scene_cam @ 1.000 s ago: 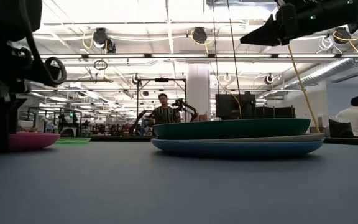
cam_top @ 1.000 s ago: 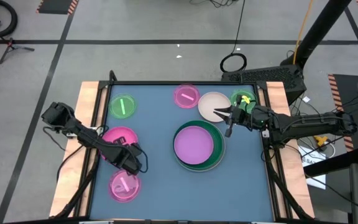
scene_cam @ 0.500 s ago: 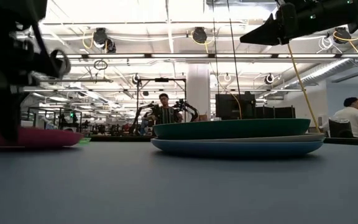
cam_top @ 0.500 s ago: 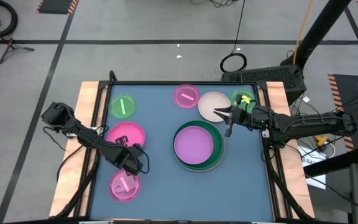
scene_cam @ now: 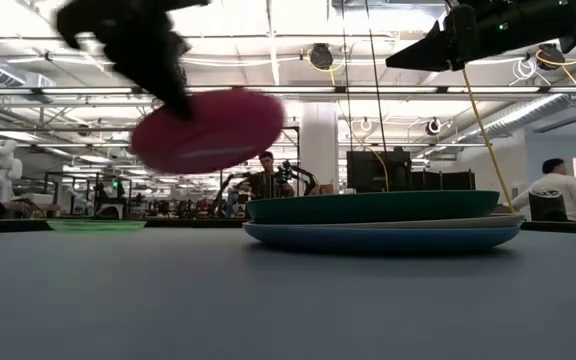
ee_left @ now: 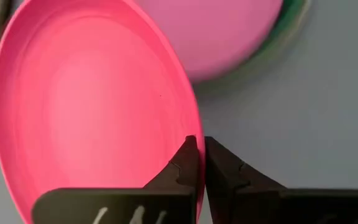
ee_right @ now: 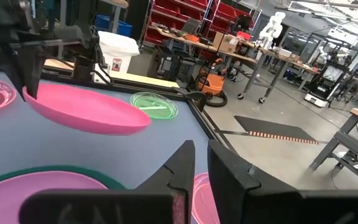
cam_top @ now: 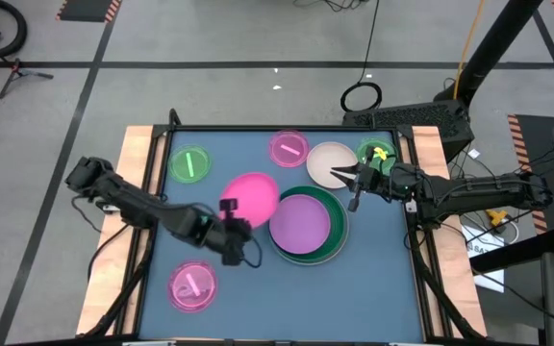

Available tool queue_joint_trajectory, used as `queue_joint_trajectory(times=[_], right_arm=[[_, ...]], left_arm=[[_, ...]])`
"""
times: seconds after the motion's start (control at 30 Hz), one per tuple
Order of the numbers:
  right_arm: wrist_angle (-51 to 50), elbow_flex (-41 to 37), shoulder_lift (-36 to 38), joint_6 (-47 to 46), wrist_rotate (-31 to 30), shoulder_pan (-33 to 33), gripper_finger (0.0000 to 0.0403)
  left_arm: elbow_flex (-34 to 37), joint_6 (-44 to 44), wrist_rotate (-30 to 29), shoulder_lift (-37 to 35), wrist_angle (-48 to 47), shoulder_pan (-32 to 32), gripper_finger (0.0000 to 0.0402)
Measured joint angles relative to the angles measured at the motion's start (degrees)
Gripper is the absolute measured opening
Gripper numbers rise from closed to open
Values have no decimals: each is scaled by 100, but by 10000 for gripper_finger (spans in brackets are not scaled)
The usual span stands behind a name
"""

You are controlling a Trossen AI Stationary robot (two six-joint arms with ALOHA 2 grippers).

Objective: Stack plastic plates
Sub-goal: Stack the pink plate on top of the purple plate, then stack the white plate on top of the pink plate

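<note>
Four translucent plates (two green) nearby

Grey floor with taped lines, ceiling lights, red shelving

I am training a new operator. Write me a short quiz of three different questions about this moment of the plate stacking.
1. True or false: the pink plate rests flat on the table.
2. Which gripper holds it? A) left gripper B) right gripper
3. Fill in: the top plate of the stack is ____ in colour.

Key: 1. False, it is lifted and tilted. 2. A, fingers pinch its rim. 3. Lilac.
</note>
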State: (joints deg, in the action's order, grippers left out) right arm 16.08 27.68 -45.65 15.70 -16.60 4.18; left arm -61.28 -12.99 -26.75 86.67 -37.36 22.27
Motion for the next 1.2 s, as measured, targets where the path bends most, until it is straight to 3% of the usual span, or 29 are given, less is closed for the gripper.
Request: queue_joint_trajectory(times=[0.13, 0.27, 0.6, 0.77, 1.03, 1.2], right_arm=[[0, 0, 1, 0, 0, 0, 38], [0, 0, 2, 3, 0, -2, 38], [4, 0, 2, 24, 0, -2, 38], [45, 0, 0, 46, 0, -1, 38], [37, 0, 0, 64, 0, -1, 38], [37, 0, 0, 65, 0, -2, 38]], left_arm=[[-9, 1130, 71, 119, 1009, -349, 11], [-11, 1801, 603, 388, 1676, -654, 11], [-2, 2196, 1980, 953, 2506, -1177, 11], [-2, 2437, 2182, 970, 2684, -1251, 12], [-2, 2686, 2182, 970, 2774, -1256, 72], [-2, 2774, 2147, 970, 2809, -1256, 80]])
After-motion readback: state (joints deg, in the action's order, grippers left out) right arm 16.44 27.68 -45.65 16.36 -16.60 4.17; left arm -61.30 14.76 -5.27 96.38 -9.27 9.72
